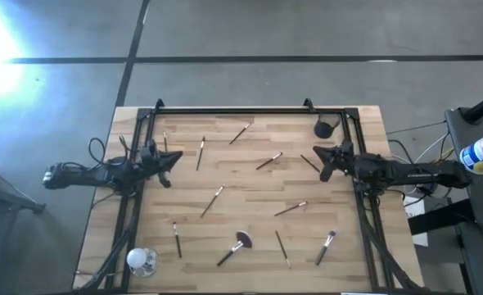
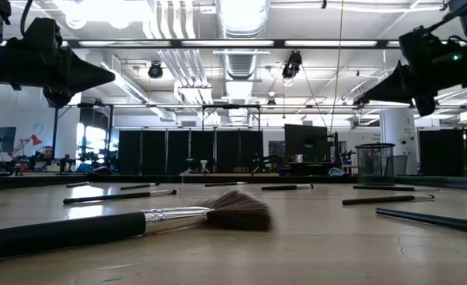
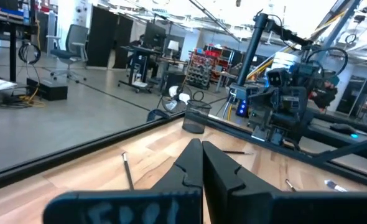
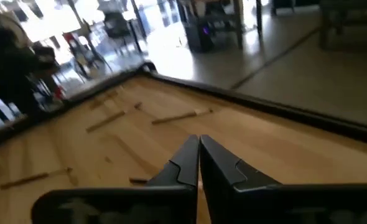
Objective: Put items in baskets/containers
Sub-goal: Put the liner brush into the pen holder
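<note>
I have the wooden table [image 1: 250,176] under both arms, nothing picked yet. The left gripper [image 1: 176,158] hangs above the left edge, fingers pressed together, empty; the right gripper [image 1: 318,156] hangs at the right side, likewise closed and empty. The dark cup [image 1: 325,128] stands at the far right corner, near the right gripper. Brushes lie scattered, well apart; the fan brush [image 1: 235,247] rests near the front. I'd start with the brush [image 1: 309,163] just beside the right gripper: spread the fingers first, straddle the handle crosswise, then drop it upright into the cup.
</note>
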Controlling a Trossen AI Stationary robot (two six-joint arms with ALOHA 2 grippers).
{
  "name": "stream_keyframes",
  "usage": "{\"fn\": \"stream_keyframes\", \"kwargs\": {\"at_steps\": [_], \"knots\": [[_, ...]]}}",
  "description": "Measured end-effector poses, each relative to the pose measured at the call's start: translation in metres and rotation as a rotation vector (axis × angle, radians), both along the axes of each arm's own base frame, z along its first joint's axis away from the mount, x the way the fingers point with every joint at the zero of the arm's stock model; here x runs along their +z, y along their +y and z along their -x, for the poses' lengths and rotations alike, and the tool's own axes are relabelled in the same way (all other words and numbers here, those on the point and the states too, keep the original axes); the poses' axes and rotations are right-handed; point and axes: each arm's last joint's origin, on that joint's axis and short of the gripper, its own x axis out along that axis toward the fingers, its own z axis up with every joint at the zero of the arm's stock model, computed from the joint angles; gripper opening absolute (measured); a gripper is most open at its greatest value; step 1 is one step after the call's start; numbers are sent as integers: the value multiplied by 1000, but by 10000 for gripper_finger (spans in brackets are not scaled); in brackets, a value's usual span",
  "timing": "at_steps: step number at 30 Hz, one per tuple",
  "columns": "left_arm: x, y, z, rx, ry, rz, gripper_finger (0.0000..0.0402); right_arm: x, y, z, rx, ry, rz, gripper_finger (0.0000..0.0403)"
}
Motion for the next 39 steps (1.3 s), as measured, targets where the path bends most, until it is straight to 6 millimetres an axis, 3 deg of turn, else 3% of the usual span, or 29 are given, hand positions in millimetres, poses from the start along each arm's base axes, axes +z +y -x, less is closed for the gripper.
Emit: {"fn": "stream_keyframes", "kwargs": {"at_steps": [4,9,15,21,29,39], "knots": [[-3,0,-2,-1,28,3,0,17,0,0,-42,205,-124,34],[-6,0,-4,-1,61,11,0,19,2,-4,-84,457,-319,80],[-8,0,-6,-4,81,22,0,-12,4,-17,-118,734,-500,130],[-9,-1,-7,-7,84,47,0,-34,-3,-28,-214,876,-630,152],[-10,-1,-8,-31,86,71,0,-48,-12,-36,-189,987,-646,126],[-11,-3,-9,-93,82,108,0,-58,-12,-39,-76,1015,-589,34]]}}
